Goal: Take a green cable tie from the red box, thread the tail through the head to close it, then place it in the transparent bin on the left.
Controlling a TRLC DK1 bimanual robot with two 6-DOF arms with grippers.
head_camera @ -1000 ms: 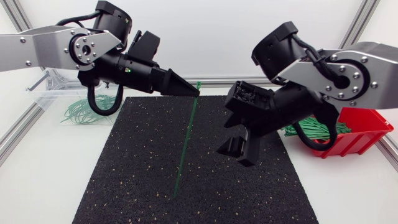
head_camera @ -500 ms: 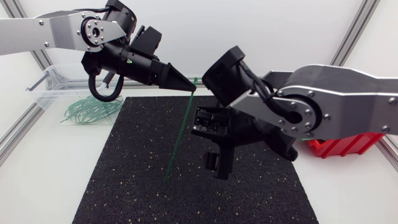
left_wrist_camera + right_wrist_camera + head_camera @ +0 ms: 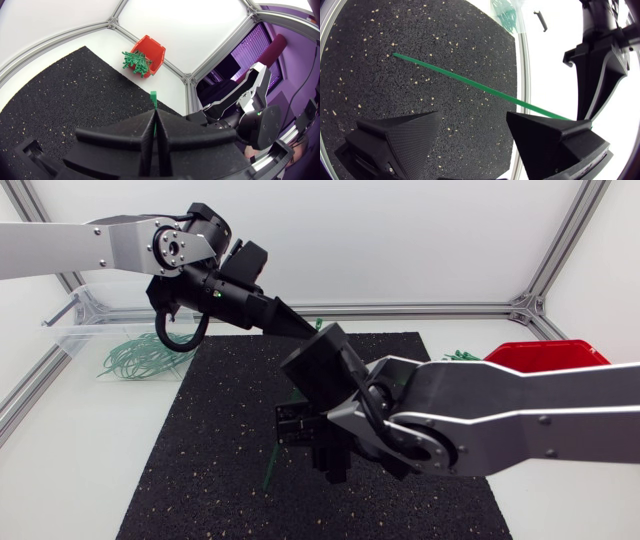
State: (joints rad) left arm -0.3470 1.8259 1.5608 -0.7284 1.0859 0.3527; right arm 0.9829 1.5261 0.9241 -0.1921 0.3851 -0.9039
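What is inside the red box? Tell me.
A bunch of green cable ties fills the red box, spilling over its open front. The floor beneath them is covered.

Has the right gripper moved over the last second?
Yes. The right gripper has swung left across the black mat, away from the red box, and is now close to the green cable tie hanging from the left gripper.
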